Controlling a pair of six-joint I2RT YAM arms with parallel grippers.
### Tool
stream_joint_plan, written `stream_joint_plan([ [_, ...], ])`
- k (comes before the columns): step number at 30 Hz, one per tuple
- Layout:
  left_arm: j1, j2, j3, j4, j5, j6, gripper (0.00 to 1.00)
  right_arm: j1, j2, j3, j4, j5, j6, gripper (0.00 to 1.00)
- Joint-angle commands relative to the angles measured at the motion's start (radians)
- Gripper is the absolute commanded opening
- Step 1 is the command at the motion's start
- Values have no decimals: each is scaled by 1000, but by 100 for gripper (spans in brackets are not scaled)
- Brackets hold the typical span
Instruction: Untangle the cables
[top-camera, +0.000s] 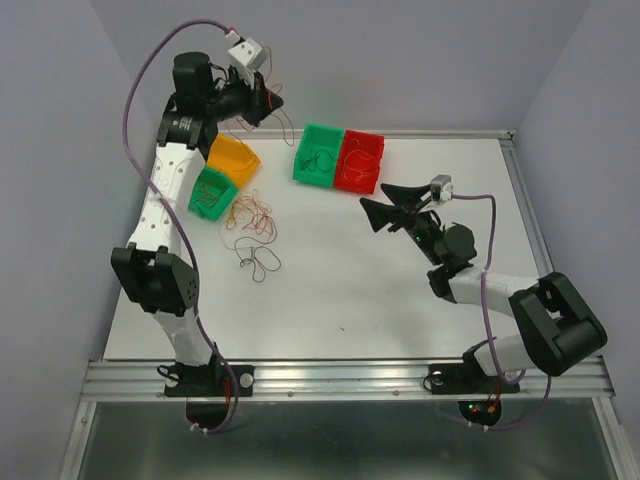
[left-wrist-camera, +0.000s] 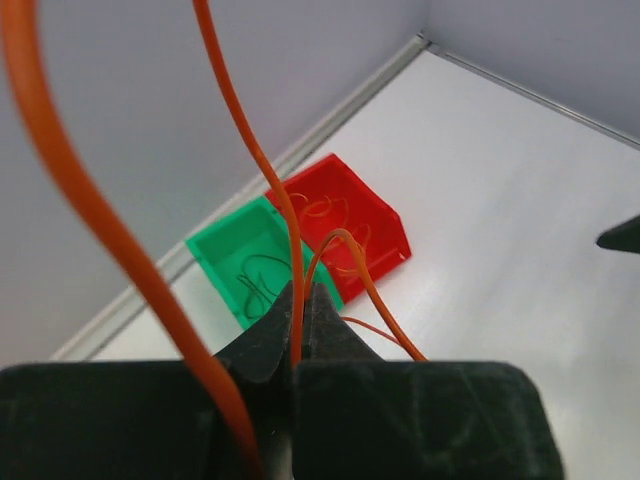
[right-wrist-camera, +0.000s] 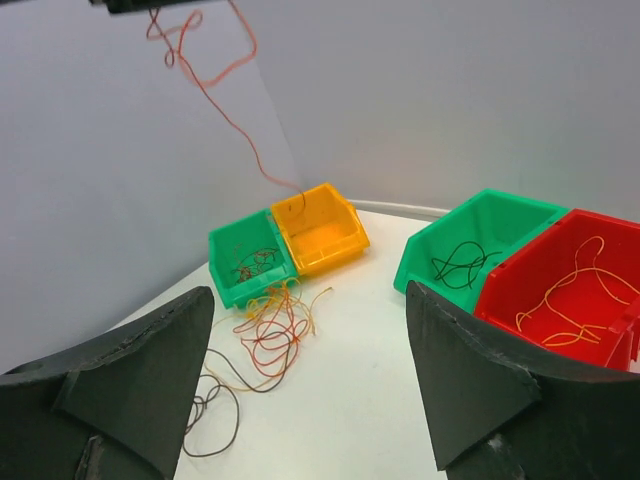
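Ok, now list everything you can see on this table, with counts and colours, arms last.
left green bin: 1, green, left side, mixed cables inside
orange bin: 1, orange, beside left green bin
far green bin: 1, green, far centre, dark cable inside
red bin: 1, red, beside far green bin, orange cables inside
loose cables: several, red, orange, dark, tangled on table
held cable: 1, orange, dangling to orange bin
table: 1, white
left tool: black, raised, shut on held cable
right tool: black, open, empty
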Motion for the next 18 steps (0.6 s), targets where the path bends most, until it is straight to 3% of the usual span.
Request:
stream_joint_plan([
  [1, 79, 134, 303, -146, -52, 57, 0, -5, -21, -24, 351, 15, -17, 82],
  [3, 102, 222, 471, -214, -67, 65, 0, -5, -20, -24, 351, 13, -17, 82],
  [5, 134, 257, 515, -196, -74, 62, 0, -5, -18, -26, 351, 10, -19, 82],
  [11, 209, 307, 429, 1, -78, 52, 0, -6, -26, -36, 350, 10, -25, 82],
  [18, 273, 372, 411, 56, -17, 61, 0, -8, -72, -76, 348, 21, -34, 82],
])
